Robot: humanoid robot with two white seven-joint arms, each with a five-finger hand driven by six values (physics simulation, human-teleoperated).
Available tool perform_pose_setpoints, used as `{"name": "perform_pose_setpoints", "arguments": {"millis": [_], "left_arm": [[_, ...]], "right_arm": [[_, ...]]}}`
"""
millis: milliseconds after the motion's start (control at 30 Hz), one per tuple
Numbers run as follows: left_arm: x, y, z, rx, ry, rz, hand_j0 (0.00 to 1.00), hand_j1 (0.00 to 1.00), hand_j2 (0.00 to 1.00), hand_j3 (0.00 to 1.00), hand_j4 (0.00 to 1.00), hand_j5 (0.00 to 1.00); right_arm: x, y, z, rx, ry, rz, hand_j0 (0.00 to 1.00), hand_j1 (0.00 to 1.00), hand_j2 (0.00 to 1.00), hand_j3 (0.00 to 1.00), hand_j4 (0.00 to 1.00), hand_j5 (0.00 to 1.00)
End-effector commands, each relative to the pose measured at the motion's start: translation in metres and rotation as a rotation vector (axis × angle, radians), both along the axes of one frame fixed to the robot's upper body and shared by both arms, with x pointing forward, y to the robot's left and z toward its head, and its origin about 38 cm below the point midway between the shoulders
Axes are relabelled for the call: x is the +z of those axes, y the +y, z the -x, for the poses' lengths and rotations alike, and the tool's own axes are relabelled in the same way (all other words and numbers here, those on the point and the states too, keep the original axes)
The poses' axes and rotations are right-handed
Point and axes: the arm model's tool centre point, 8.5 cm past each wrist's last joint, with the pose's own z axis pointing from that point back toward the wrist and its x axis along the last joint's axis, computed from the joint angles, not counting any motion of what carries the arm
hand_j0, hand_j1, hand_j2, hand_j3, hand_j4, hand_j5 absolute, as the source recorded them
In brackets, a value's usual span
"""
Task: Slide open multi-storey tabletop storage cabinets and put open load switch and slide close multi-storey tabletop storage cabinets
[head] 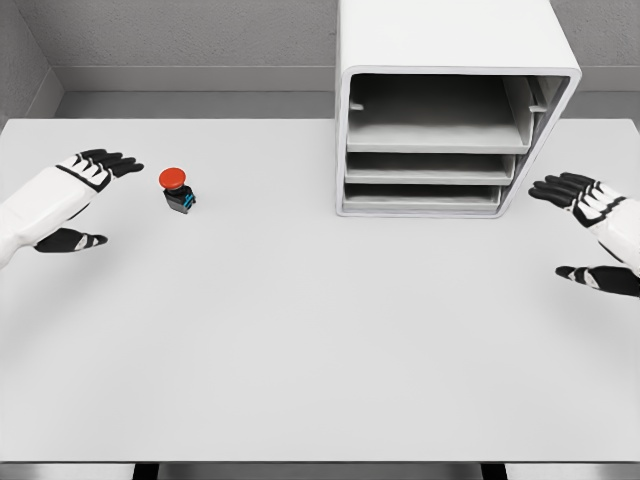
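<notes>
Now both hands hover, fingers spread, holding nothing.
Left hand [75, 195] near the switch [177, 189]; right hand [590, 230] beside the cabinet [455, 60] on the table [300, 340].

No readable text, label, brand, number or sign anywhere in head view. Cabinet [455, 105] at 1 o'clock: plain white faces, no markings. Switch [177, 190] at 10 o'clock: red cap and dark body, too small to show any lettering. Table [320, 360]: bare grey, unmarked.
</notes>
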Motion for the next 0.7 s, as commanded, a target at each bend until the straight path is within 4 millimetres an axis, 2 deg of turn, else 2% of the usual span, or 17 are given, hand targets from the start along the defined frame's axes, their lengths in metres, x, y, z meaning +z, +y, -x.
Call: {"name": "perform_pose_setpoints", "arguments": {"millis": [0, 133, 233, 367, 433, 500, 567, 667], "left_arm": [[0.0, 0.001, 0.0, 0.004, 0.003, 0.006, 1.0, 1.0, 1.0, 1.0, 1.0, 1.0], [-0.004, -0.001, -0.002, -0.013, 0.066, -0.043, 1.0, 1.0, 1.0, 1.0, 1.0, 1.0], [0.003, -0.004, -0.008, -0.035, 0.118, -0.102, 1.0, 1.0, 1.0, 1.0, 1.0, 1.0], [0.012, -0.022, -0.013, -0.108, 0.204, -0.137, 1.0, 1.0, 1.0, 1.0, 1.0, 1.0], [0.023, -0.027, -0.016, -0.139, 0.195, -0.095, 1.0, 1.0, 1.0, 1.0, 1.0, 1.0], [0.035, -0.038, -0.024, -0.158, 0.157, -0.057, 1.0, 1.0, 1.0, 1.0, 1.0, 1.0], [0.05, -0.056, -0.035, -0.187, 0.102, -0.015, 1.0, 1.0, 1.0, 1.0, 1.0, 1.0], [0.068, -0.066, -0.046, -0.205, 0.056, -0.01, 1.0, 1.0, 1.0, 1.0, 1.0, 1.0]], "right_arm": [[0.002, 0.009, 0.002, 0.021, -0.017, -0.021, 1.0, 1.0, 1.0, 1.0, 1.0, 1.0], [0.003, 0.012, 0.002, 0.035, -0.024, 0.009, 1.0, 1.0, 1.0, 1.0, 1.0, 1.0], [-0.005, 0.024, 0.001, 0.034, -0.046, -0.03, 1.0, 1.0, 1.0, 1.0, 1.0, 1.0], [-0.005, 0.033, -0.001, 0.041, -0.072, -0.049, 1.0, 1.0, 1.0, 1.0, 1.0, 1.0], [-0.004, 0.035, -0.003, 0.045, -0.081, -0.045, 0.98, 0.98, 0.98, 0.98, 0.98, 0.98], [-0.005, 0.048, -0.008, 0.082, -0.085, -0.049, 0.94, 0.94, 0.94, 0.94, 0.94, 0.94], [-0.003, 0.058, -0.013, 0.111, -0.091, -0.052, 0.91, 0.91, 0.91, 0.91, 0.91, 0.91], [0.0, 0.061, -0.016, 0.121, -0.101, -0.051, 0.88, 0.88, 0.88, 0.88, 0.88, 0.88]]}}
